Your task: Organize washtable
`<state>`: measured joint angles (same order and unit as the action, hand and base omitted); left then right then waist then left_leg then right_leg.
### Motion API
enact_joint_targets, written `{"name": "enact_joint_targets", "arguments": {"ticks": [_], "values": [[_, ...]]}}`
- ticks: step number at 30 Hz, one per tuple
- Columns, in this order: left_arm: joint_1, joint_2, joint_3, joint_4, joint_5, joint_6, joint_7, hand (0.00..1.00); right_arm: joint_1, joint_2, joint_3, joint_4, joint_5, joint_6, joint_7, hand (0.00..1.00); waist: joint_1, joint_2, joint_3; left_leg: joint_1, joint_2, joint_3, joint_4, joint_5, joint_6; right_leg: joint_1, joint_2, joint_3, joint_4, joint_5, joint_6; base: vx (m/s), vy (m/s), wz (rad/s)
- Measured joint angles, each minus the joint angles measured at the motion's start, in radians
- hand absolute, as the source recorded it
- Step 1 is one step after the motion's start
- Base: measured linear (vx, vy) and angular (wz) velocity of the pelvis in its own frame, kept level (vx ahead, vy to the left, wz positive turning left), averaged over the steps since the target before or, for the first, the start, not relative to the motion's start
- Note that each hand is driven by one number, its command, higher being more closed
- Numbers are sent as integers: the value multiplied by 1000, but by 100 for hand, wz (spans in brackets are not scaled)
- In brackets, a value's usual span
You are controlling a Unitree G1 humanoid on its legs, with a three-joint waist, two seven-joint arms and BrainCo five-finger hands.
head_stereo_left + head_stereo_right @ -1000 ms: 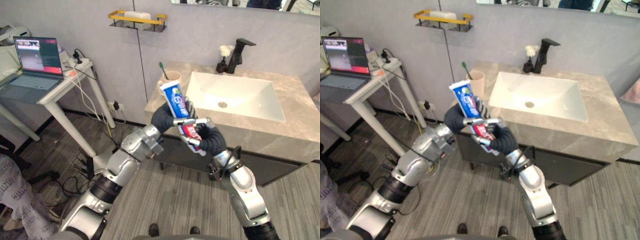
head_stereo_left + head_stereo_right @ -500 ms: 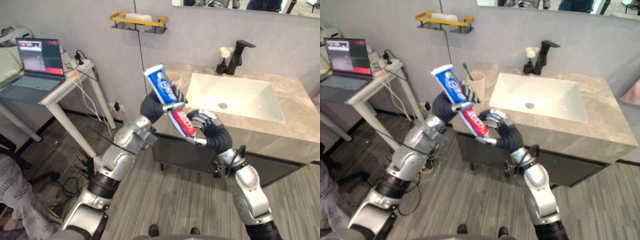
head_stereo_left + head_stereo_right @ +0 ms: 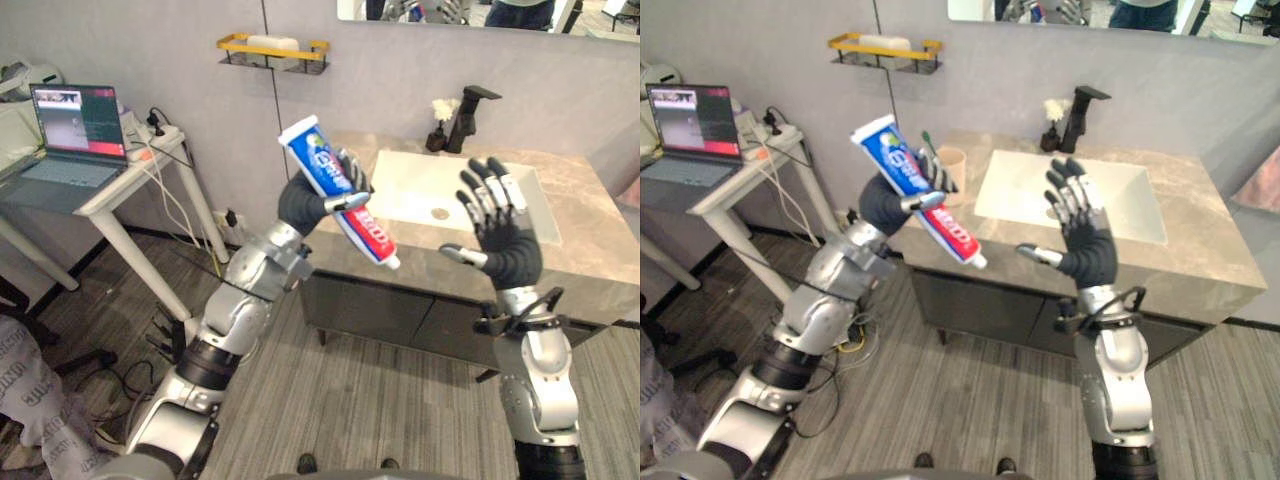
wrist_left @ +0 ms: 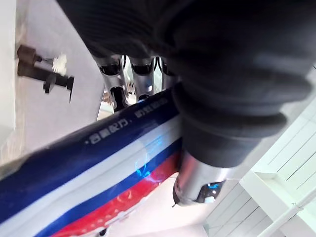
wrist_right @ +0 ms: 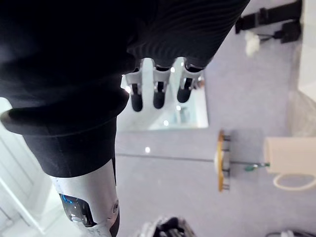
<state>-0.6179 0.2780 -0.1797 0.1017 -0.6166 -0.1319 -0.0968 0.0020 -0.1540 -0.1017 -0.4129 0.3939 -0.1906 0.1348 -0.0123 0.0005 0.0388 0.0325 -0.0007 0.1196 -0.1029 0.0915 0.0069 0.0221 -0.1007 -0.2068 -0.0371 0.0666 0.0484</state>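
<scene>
A big blue, white and red toothpaste tube (image 3: 340,195) hangs slanted in the air before the left end of the stone washtable (image 3: 590,235), cap end down. My left hand (image 3: 300,203) is shut on its middle; the left wrist view shows fingers (image 4: 140,81) and thumb curled round the tube (image 4: 98,173). My right hand (image 3: 508,250) is raised to the right of the tube, apart from it, palm toward the wall, fingers spread and open, over the white basin's (image 3: 455,195) front edge. A beige cup (image 3: 953,160) with a green toothbrush stands on the counter's left end, behind the tube.
A black faucet (image 3: 470,105) and a small dark bottle with a white flower (image 3: 438,125) stand behind the basin. A yellow wall shelf (image 3: 272,48) hangs above the counter's left end. A white side table with a laptop (image 3: 75,125) stands to the left.
My right hand let go of the tube's lower end, opened and swung right and up. My left hand carried the tube up and to the left.
</scene>
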Motion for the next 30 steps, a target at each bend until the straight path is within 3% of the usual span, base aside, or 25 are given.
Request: {"name": "enact_joint_targets", "arguments": {"ticks": [6,11,15,24,30], "values": [[-271,5,58,228,218,-29,179,100,99,16,66,0,84,0,1,0,-10,-7,4,-23,4,45,0,-1,0,-50,10,47,11,7,-3,4,10,-22],[-480,55,65,363,438,-32,305,100,167,21,115,0,116,0,19,0,-30,-38,25,-34,18,109,0,-3,1,-95,27,110,17,21,-7,23,1,-36],[-569,136,64,424,480,-30,368,100,228,21,144,0,139,-1,20,0,-40,-47,40,-41,30,144,0,-9,-6,-118,37,146,17,27,-11,23,-15,-29],[-708,175,53,460,618,-23,482,100,325,44,201,-1,147,-3,22,0,-47,-60,86,-71,36,163,0,-12,-12,-157,50,162,17,35,-19,17,-1,-6],[-737,216,53,502,696,16,519,100,375,50,245,-7,155,-20,24,0,-58,-70,111,-84,36,162,0,-13,-13,-169,49,161,16,36,-19,5,4,2]]}}
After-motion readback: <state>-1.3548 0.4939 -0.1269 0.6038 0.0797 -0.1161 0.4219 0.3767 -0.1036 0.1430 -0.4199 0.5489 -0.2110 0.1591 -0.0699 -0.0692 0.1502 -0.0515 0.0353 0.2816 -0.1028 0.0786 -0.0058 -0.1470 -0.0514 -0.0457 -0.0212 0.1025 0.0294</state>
